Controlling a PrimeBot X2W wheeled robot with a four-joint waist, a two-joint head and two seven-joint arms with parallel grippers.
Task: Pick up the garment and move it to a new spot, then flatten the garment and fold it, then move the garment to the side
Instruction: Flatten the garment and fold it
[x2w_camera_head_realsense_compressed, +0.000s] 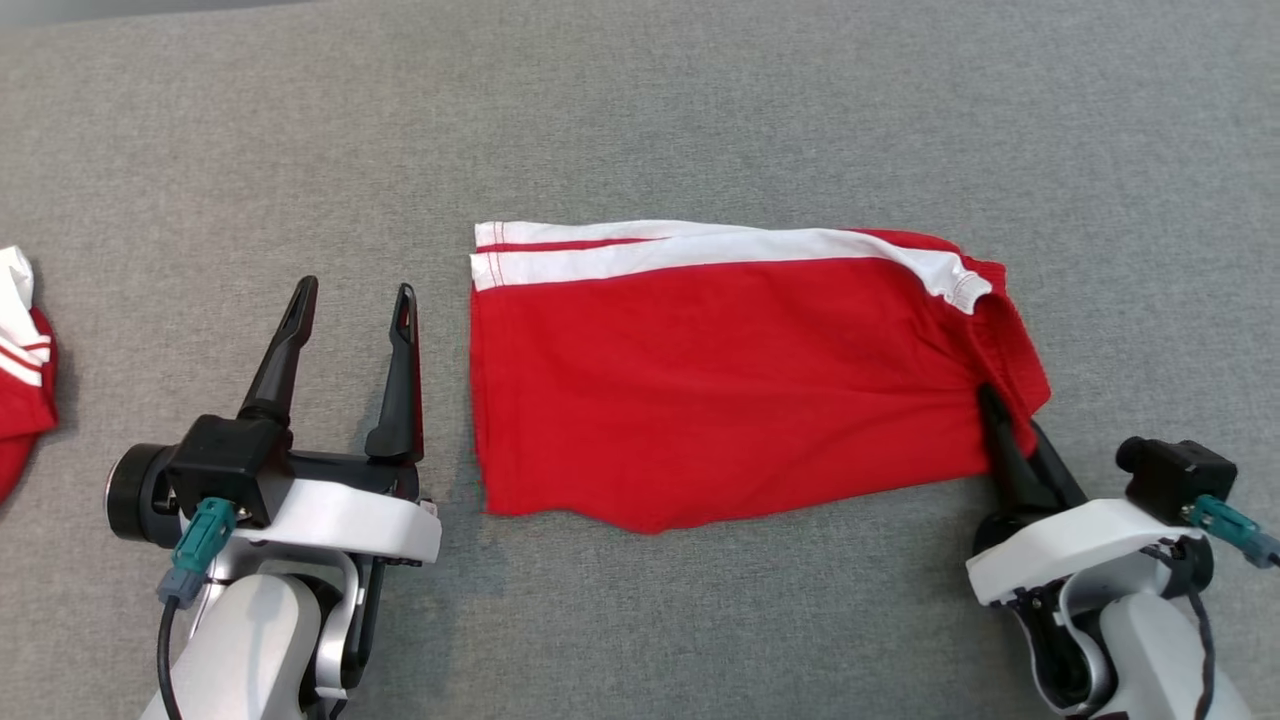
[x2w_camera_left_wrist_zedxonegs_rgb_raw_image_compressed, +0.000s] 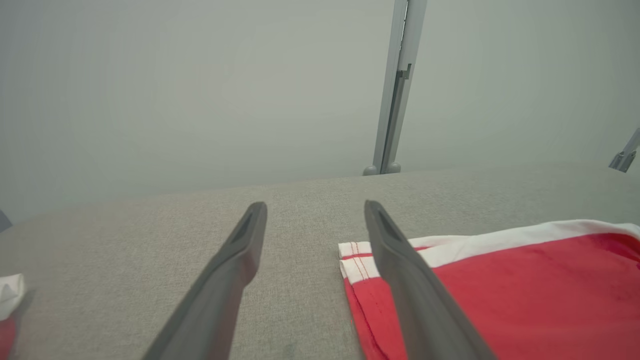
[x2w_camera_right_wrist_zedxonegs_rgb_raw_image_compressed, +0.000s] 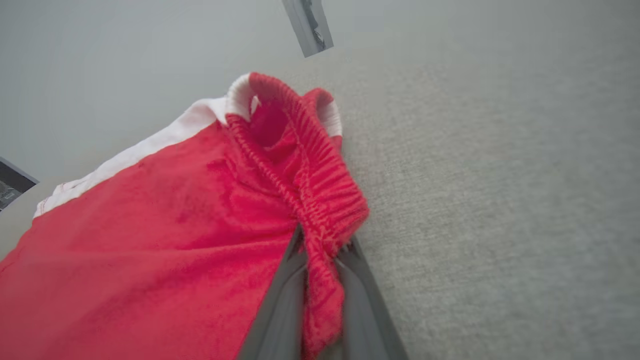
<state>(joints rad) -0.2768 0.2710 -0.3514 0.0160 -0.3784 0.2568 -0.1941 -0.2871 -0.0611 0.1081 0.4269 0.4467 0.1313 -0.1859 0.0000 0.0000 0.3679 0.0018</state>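
**Firmly pinched: right hand clamped on the waistband of a red garment**

Seen from above, a red garment lay flat on a grey, cloth-covered counter, slightly right of the middle. It looked like a pair of sports shorts spread into a rough rectangle. A white stripe ran along its far edge. The gathered elastic waistband formed its right end.

The robot's right hand reached in from the lower right. Its two dark fingers were closed together on the near right corner of the garment. From the camera on that wrist, the hand had a fold of the ribbed waistband squeezed between its fingers. The bunched red cloth stood up from the counter there, and the rest of the garment stretched away to the left.

The left hand sat at the lower left, just beside the garment's left edge but not touching it. Its fingers were spread wide apart and held nothing. From its own wrist camera, the hand hovered over bare counter. The stitched, white-striped corner of the garment lay behind its right finger. A pale metal post rose beyond the counter's far edge.

A second red and white piece of clothing lay crumpled at the far left edge of the counter, well apart from the garment.
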